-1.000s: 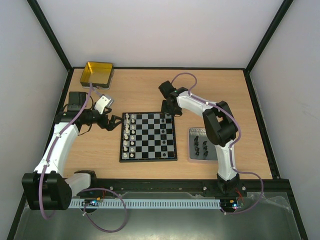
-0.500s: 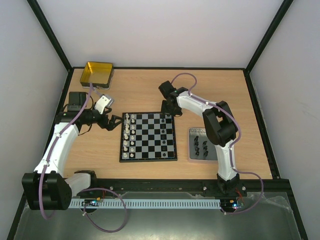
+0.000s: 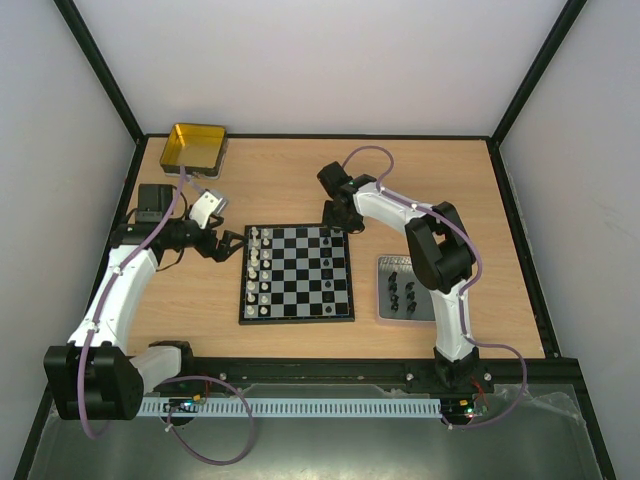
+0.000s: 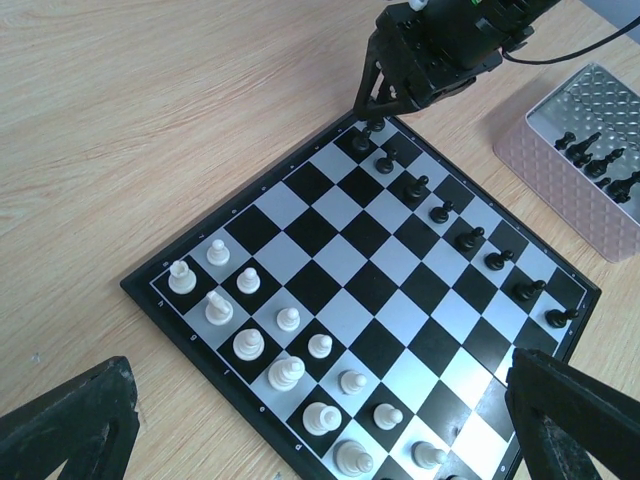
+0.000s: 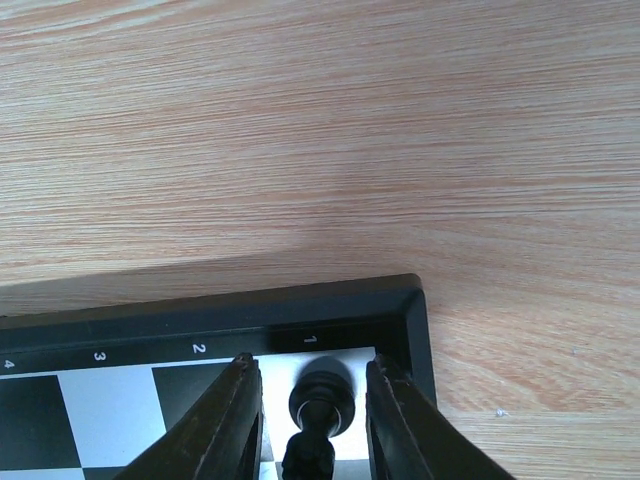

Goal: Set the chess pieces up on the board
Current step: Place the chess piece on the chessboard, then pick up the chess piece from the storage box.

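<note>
Board (image 3: 300,262) is showing black and white-grey checks with a thin black border. Whitish chess pieces (image 4: 285,372) are reading glossy cream, black chess pieces (image 4: 441,211) glossy black. Tray (image 4: 575,190) at the board's 3 o'clock is showing pinkish diamond-embossed walls close up, grey from above. Tin (image 3: 195,146) at 10 o'clock is reading yellow. Table (image 3: 280,180) is showing pale wood grain.

Looks like a robotics lab test cell: plain white panel walls (image 3: 330,60) in black frame posts (image 3: 100,70), wood-look bench table (image 3: 280,180), left arm (image 3: 125,285) & right arm (image 3: 440,250) bolted to a metal rail (image 3: 320,372) w/ loose purple cabling (image 3: 367,149).
</note>
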Controlling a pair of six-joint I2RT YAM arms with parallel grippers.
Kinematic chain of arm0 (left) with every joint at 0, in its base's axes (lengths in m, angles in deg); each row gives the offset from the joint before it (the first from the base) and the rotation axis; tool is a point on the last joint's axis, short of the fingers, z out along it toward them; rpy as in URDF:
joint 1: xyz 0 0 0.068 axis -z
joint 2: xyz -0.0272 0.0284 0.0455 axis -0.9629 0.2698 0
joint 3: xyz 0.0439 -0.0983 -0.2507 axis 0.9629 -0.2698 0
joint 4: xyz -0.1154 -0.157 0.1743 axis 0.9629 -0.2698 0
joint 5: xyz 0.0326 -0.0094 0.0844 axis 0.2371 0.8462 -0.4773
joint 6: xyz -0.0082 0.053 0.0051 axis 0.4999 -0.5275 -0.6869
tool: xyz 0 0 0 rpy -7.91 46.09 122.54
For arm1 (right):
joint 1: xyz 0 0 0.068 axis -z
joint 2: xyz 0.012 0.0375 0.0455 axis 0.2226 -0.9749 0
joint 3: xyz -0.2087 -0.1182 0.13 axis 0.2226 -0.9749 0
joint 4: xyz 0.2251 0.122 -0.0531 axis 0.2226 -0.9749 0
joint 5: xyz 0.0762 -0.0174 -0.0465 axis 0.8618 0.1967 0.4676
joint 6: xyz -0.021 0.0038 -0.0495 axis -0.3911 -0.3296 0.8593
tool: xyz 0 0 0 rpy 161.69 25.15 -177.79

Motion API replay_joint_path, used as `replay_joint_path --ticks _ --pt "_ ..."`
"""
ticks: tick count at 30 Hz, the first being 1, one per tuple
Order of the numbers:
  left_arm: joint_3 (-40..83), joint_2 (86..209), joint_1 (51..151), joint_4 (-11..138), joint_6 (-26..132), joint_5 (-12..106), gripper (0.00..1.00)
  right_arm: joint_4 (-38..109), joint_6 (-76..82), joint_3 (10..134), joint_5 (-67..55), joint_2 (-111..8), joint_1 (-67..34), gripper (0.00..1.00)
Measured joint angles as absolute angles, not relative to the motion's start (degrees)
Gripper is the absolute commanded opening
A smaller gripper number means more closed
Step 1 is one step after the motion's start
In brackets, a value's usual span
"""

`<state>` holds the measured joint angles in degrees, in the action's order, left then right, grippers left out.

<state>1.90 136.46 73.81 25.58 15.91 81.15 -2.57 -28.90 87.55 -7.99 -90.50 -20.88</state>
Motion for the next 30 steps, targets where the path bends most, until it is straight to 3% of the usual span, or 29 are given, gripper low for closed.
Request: replay_joint_path --ticks 7,11,19,24,30 --pt "1.9 136.5 74.0 25.6 15.9 81.0 0.99 -3.9 -29.3 87.5 -11.6 -88.6 -20.8 0.29" --pt "1.9 136.5 74.1 25.6 16.0 81.0 0.99 -4.1 -30.3 84.9 -15.0 -81.7 -20.1 0.29" --pt "1.9 136.5 74.5 25.6 16.2 80.8 0.99 -2.5 -34.3 62.2 -19.5 -55.7 -13.6 0.31" --pt "1.9 136.7 75.9 25.8 16.2 80.3 0.99 -4.6 -37.0 50.0 -18.6 -50.5 -12.6 0.35" --pt "1.9 137.1 77.5 26.1 16.4 79.3 0.99 -5.5 -40.4 46.2 -18.0 -44.1 -12.3 0.41"
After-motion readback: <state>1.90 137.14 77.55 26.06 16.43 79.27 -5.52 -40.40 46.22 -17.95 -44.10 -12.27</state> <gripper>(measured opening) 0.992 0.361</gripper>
